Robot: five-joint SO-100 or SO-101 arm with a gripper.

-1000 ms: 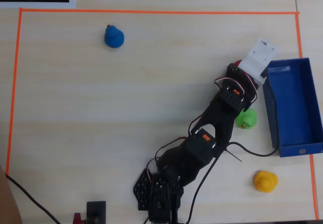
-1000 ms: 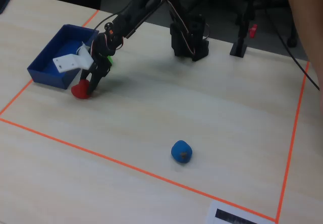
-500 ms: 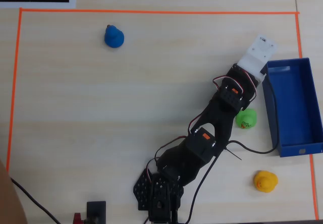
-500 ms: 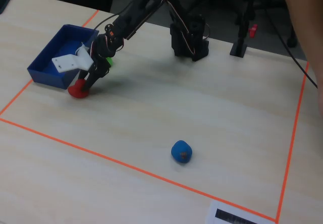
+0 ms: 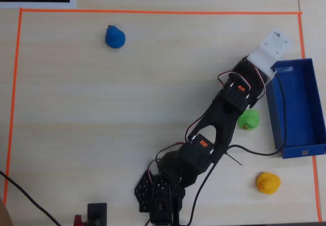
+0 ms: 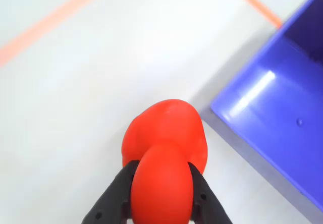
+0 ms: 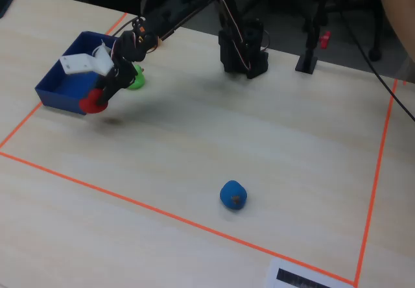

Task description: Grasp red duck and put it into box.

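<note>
My gripper (image 6: 162, 183) is shut on the red duck (image 6: 166, 153), its black fingers (image 6: 113, 199) pressed on both sides, holding it above the table. In the fixed view the red duck (image 7: 93, 101) hangs just beside the near wall of the blue box (image 7: 61, 90). In the wrist view a corner of the box (image 6: 272, 118) lies to the right of the duck. In the overhead view the box (image 5: 298, 109) is at the right edge; the arm's white wrist part (image 5: 268, 50) hides the duck there.
A green duck (image 5: 249, 119) sits under the arm beside the box's left wall. A yellow duck (image 5: 268, 182) lies below the box. A blue duck (image 5: 115, 36) lies far left. Orange tape (image 5: 153, 12) outlines the work area. The arm base (image 5: 163, 195) stands at the bottom.
</note>
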